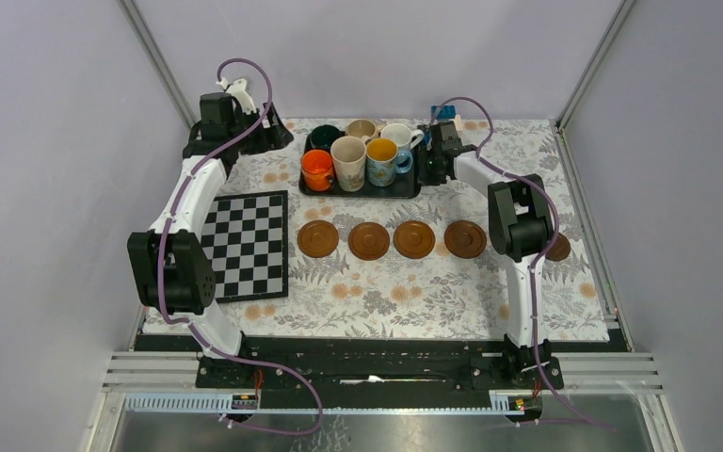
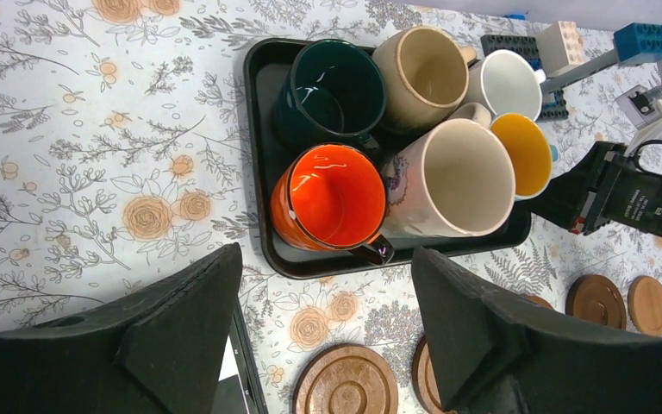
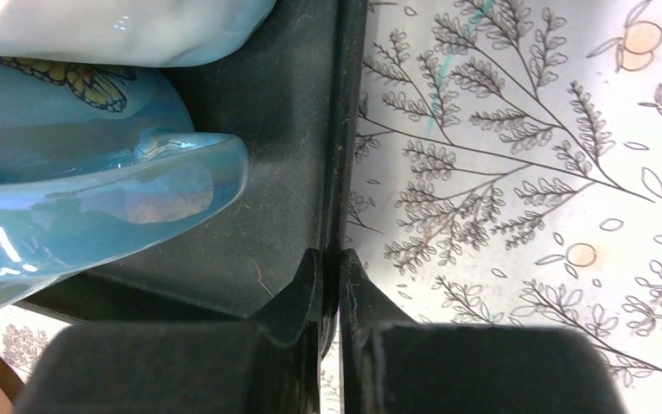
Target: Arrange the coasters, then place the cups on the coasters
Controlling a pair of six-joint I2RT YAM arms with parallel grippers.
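Black tray rim sits pinched in the right claw; a hard tug could topple the crowded cups. The left claw hangs spread above them.

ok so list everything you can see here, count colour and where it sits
black tray: one, black, far middle of the table
cups: six, orange, cream patterned, blue with yellow inside, dark green, beige, white; all on the tray
coasters: at least five, brown wood, in a row in front of the tray, the rightmost partly hidden by the right arm
chessboard: one, black-and-white, left of the coasters
toy blocks: a few, blue, white and dark, behind the tray's right end
tablecloth: one, white with floral print, under everything
left gripper: one, black, open, left of the tray
right gripper: one, black, shut on the tray's right rim
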